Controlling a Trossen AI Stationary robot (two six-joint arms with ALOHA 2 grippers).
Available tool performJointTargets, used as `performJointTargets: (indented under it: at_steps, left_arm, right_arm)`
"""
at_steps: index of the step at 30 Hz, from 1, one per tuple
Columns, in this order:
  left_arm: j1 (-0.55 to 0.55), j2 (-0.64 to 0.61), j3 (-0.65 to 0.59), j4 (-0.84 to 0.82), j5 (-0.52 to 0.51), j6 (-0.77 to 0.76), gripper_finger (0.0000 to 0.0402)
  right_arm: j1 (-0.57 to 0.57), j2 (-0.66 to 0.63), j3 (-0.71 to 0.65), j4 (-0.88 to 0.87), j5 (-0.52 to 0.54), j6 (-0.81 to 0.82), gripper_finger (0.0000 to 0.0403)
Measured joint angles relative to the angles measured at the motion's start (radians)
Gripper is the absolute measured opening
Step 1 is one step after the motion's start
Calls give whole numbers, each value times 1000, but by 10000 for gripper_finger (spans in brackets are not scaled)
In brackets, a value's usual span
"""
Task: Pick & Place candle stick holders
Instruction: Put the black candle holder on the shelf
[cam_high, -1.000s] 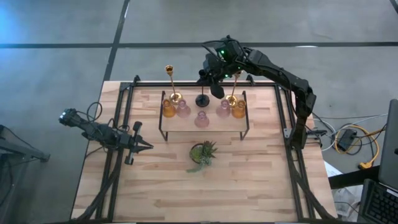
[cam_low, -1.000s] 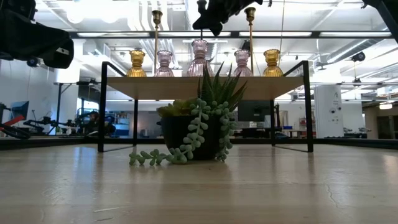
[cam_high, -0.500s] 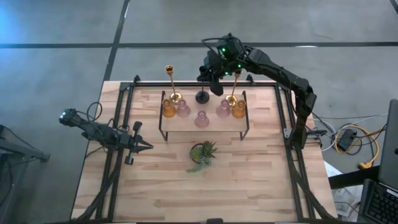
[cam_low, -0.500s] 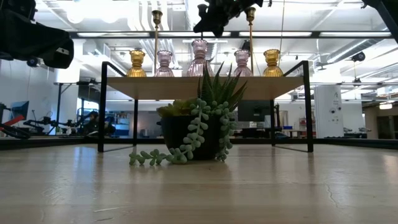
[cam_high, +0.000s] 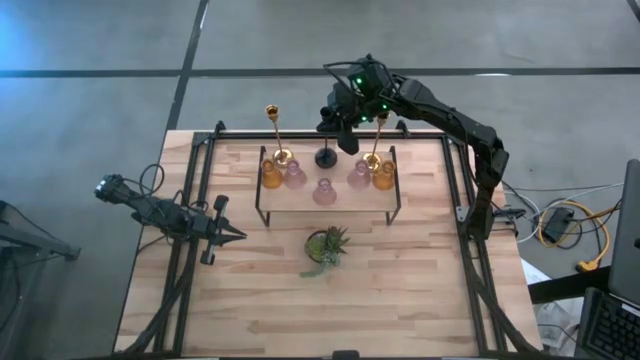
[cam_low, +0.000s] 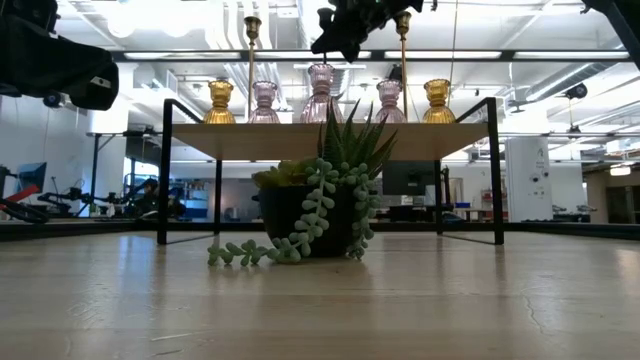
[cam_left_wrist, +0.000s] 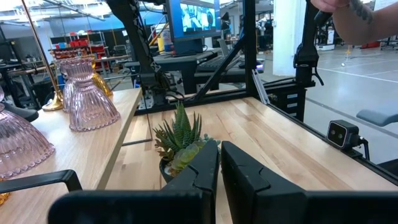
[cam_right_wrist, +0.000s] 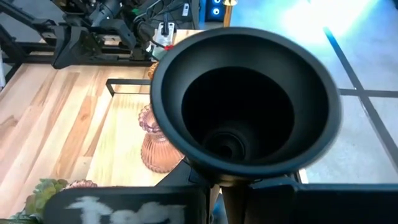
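Small shelf stands at the tabletop's far-centre; near half bare wood but for a potted plant just before the shelf. On the shelf: two gold candle stick holders near its far corners, amber glass holders at both ends, pink glass holders between them. Right gripper hangs above the shelf's far edge, clamped on the black candle stick holder, whose base rests on the shelf. Left gripper, fingers nearly together, holding nothing, waits by the left edge.
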Motion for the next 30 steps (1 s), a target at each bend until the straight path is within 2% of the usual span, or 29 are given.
performJointTargets:
  at_steps: [24, 30]
  left_arm:
    - [0, 0, 0, 0, 0, 0, 26]
    - [0, 0, 0, 0, 0, 0, 26]
  right_arm:
    - [0, 0, -21, 12, 1, 12, 9]
    - [0, 0, -21, 13, 1, 12, 19]
